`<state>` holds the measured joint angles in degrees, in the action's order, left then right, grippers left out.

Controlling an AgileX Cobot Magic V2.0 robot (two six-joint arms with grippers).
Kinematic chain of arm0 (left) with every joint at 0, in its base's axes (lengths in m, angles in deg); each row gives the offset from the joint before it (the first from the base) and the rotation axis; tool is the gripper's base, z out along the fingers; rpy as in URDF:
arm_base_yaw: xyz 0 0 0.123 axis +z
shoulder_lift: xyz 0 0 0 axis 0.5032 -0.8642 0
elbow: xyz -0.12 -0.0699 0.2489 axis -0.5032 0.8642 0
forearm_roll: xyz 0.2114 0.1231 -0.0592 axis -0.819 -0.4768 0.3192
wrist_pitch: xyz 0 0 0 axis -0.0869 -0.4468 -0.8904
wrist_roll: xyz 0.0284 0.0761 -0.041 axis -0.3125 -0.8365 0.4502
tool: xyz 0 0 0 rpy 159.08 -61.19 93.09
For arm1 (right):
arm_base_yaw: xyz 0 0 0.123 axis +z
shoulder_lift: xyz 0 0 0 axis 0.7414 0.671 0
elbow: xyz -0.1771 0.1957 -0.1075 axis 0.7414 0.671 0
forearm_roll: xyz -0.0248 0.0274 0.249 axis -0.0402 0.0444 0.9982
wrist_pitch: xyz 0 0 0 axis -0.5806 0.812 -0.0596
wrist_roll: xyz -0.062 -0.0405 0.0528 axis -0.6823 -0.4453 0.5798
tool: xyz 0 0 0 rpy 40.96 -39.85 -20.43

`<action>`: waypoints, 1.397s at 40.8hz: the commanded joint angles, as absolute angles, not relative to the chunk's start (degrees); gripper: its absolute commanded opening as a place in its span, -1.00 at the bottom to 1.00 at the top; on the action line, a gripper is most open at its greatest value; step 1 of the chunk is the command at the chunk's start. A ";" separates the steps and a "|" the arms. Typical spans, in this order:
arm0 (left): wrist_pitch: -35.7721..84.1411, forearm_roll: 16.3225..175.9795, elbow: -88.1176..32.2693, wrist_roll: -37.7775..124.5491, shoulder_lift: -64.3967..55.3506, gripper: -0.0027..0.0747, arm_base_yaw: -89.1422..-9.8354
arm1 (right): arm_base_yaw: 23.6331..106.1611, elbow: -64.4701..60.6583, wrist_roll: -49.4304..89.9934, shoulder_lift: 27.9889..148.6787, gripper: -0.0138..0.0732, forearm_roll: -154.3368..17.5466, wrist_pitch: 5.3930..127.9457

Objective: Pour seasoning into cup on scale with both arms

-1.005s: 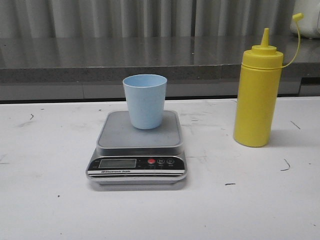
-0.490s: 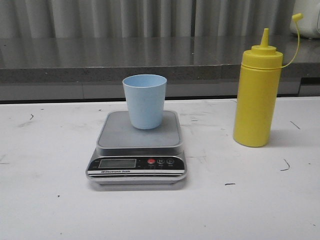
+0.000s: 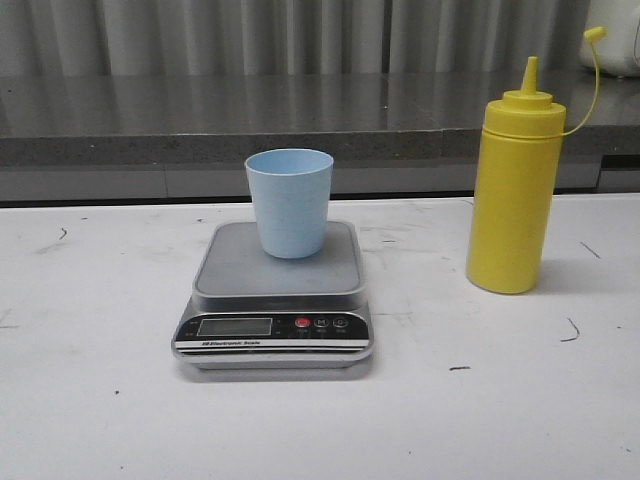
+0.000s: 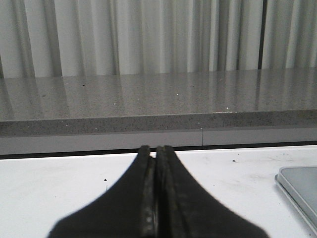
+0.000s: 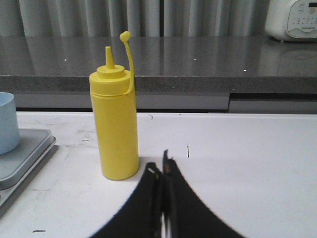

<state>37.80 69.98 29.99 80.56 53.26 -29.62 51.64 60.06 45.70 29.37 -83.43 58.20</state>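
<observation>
The light blue cup [image 3: 290,202] stands upright on the steel platform of the silver-grey scale [image 3: 277,290] at the table's middle. The tall yellow seasoning bottle [image 3: 513,190] stands upright to the right of the scale, its small cap hanging off on a tether. Neither arm shows in the front view. In the right wrist view the right gripper [image 5: 161,166] is shut and empty, a short way in front of the seasoning bottle [image 5: 114,124]; the cup [image 5: 7,122] peeks in at the edge. The left gripper [image 4: 154,150] is shut and empty, with a corner of the scale [image 4: 299,186] off to its side.
A grey stone counter ledge [image 3: 250,115] runs along the back of the white table [image 3: 90,400]. A white appliance [image 5: 292,19] sits on that ledge at the far right. Corrugated wall panels stand behind.
</observation>
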 commanded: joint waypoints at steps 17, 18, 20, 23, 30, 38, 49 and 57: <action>42.51 69.98 30.73 80.80 54.55 -0.98 -29.67 | 50.32 59.84 45.66 28.30 -0.96 -83.43 54.10; 42.51 69.98 30.73 80.80 54.55 -0.98 -29.67 | 50.32 59.84 45.66 28.30 -0.96 -83.43 54.10; 42.51 69.98 30.73 80.80 54.55 -0.98 -29.67 | 50.32 59.84 45.66 28.30 -0.96 -83.43 54.10; 42.51 69.98 30.73 80.80 54.55 -0.98 -29.67 | 50.32 59.84 45.66 28.30 -0.96 -83.43 54.10; 42.51 69.98 30.73 80.80 54.55 -0.98 -29.67 | 50.05 59.84 45.66 28.30 -0.96 -83.43 54.10; 42.51 69.98 30.73 80.80 54.55 -0.98 -29.67 | 50.05 59.84 45.66 28.30 -0.96 -83.43 54.10; 42.51 69.98 30.73 80.80 54.55 -0.98 -29.67 | 49.75 59.84 45.66 28.30 -0.96 -83.43 54.10; 42.51 69.98 30.73 80.80 54.55 -0.98 -29.67 | 49.75 59.84 45.66 28.30 -0.96 -83.43 54.10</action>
